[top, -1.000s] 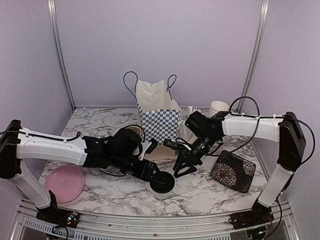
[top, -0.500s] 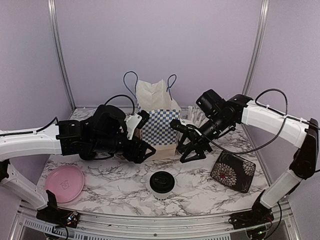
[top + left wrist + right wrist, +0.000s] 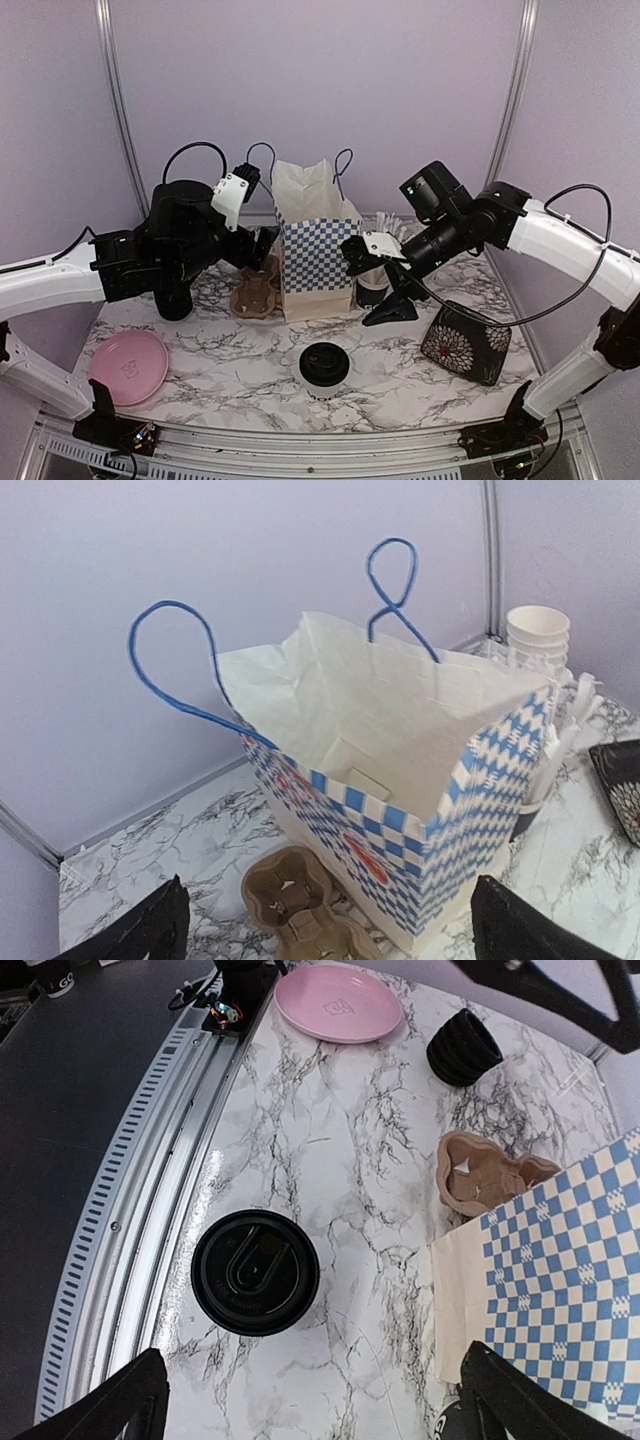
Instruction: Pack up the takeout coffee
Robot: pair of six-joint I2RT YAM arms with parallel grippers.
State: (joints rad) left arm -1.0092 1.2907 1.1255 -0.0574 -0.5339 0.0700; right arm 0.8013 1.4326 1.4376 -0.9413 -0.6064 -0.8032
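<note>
Coffee cup (image 3: pixel 255 1272) on marble, clear of wide-spread right fingers (image 3: pixel 110 1405)

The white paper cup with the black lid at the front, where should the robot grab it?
Probably the side wall of the white paper cup, just under its black plastic lid, coming in level from the side. It stands upright, and the wider lid rim should stop it slipping down.
</note>
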